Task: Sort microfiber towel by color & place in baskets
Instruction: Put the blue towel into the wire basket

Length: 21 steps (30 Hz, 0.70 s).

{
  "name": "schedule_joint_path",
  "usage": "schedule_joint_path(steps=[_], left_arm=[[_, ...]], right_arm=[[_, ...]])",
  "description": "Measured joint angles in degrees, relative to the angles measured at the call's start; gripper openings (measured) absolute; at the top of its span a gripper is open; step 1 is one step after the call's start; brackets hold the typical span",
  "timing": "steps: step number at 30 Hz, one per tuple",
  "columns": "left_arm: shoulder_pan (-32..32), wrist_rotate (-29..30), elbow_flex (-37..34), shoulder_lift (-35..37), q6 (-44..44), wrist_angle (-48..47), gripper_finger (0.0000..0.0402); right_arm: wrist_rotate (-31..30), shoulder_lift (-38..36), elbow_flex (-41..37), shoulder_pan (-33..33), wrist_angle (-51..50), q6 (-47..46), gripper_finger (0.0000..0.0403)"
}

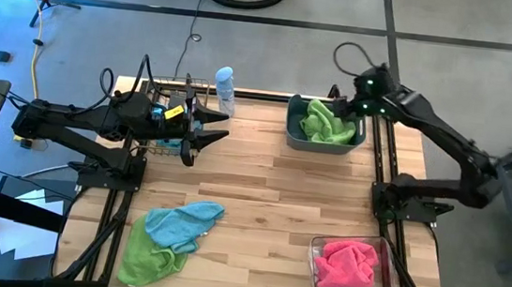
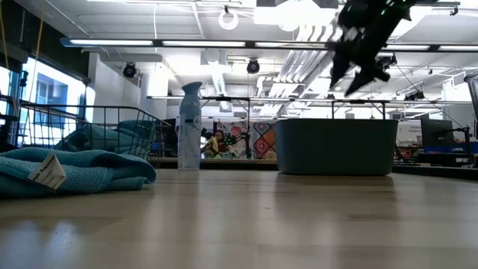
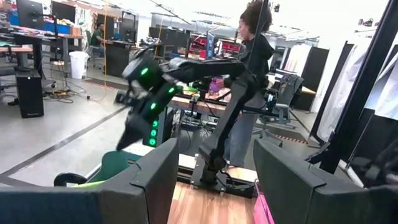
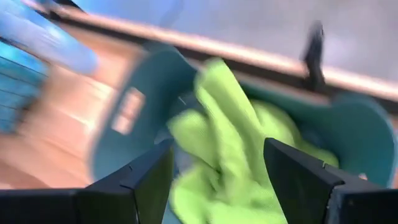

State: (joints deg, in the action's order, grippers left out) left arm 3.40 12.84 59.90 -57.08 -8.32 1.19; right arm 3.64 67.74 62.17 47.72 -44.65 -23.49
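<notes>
A: Where are the towels now?

B: Spread over several places. Lime green towel (image 1: 327, 124) lying crumpled inside the slate-blue tub (image 1: 293, 133), directly under the right gripper (image 1: 346, 103). Seen also from the right wrist, green folds (image 4: 233, 134) just ahead of the two dark fingers (image 4: 146, 177), the tub wall (image 4: 127, 106) around them.

A: And the right gripper, holding something?

B: Nothing between the fingers. Standing apart, spread, hovering above the tub rim, not touching the cloth. In the low view, hanging high over the tub (image 2: 336, 146), fingers pointing down (image 2: 360, 69).

A: Other towels?

B: Pink towel (image 1: 350, 264) bunched in the clear bin (image 1: 388, 243), well apart from the right gripper, at the near right corner of the table (image 1: 261, 191). Light blue towel (image 1: 182, 223) resting partly on top of another green towel (image 1: 143, 257), both loose on the wood, near the front left, away from the left gripper (image 1: 208, 128). More blue cloth inside the black wire basket (image 1: 153, 91), visible in the low view (image 2: 104, 138), beneath the left arm.

A: Left gripper?

B: Raised beside the wire basket, fingers open, empty, pointing across the table toward the right arm. From the left wrist, both fingers (image 3: 158, 180) wide apart, the other arm beyond them, a person (image 3: 252, 50) standing farther back in the room.

A: Anything else on the table?

B: Pale blue spray bottle (image 1: 225, 89), upright, just beside the wire basket, close to the left gripper.
</notes>
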Motion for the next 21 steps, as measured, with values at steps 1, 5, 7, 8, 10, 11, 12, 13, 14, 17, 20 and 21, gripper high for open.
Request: schedule_joint_path(steps=[1,5,7,8,10,11,12,13,14,17,20,21], left_arm=[[0.0,0.0,0.0,0.0,0.0,0.0,0.0195],[0.0,0.4,0.0,0.0,0.0,0.3,0.0195],[0.0,0.4,0.0,0.0,0.0,0.9,0.0195],[0.0,0.4,0.0,0.0,0.0,1.5,0.0195],[0.0,0.4,0.0,0.0,0.0,2.5,0.0195],[0.0,0.4,0.0,0.0,0.0,2.8,0.0195],[0.0,0.4,0.0,0.0,0.0,3.0,0.0195],[0.0,0.4,0.0,0.0,0.0,3.1,0.0195],[0.0,0.4,0.0,0.0,0.0,3.1,0.0195],[0.0,0.4,0.0,0.0,0.0,3.1,0.0195],[0.0,0.5,0.0,0.0,0.0,3.1,0.0195],[0.0,0.7,0.0,0.0,0.0,3.2,0.0195]], right_arm=[[0.3,-1.6,0.0,-0.4,1.6,0.0,0.0243],[1.7,-6.8,0.0,-2.5,9.2,0.1,0.0243],[4.4,-8.5,0.0,-3.7,14.0,0.1,0.0243],[6.2,-9.0,0.0,-4.3,16.4,0.0,0.0243],[9.8,-9.2,0.0,-5.9,21.4,-0.6,0.0243],[11.0,-9.1,0.0,-7.1,23.7,-0.9,0.0243],[12.0,-8.9,0.0,-8.3,26.1,-1.0,0.0243],[13.0,-8.5,0.0,-9.5,28.7,-0.9,0.0243],[13.9,-8.1,0.0,-10.9,31.4,-0.8,0.0243],[17.6,-7.0,0.0,-14.5,39.4,-0.8,0.0243],[22.0,-6.6,0.0,-17.9,45.2,-1.7,0.0243],[23.2,-6.6,0.0,-19.1,46.6,-1.8,0.0243]])
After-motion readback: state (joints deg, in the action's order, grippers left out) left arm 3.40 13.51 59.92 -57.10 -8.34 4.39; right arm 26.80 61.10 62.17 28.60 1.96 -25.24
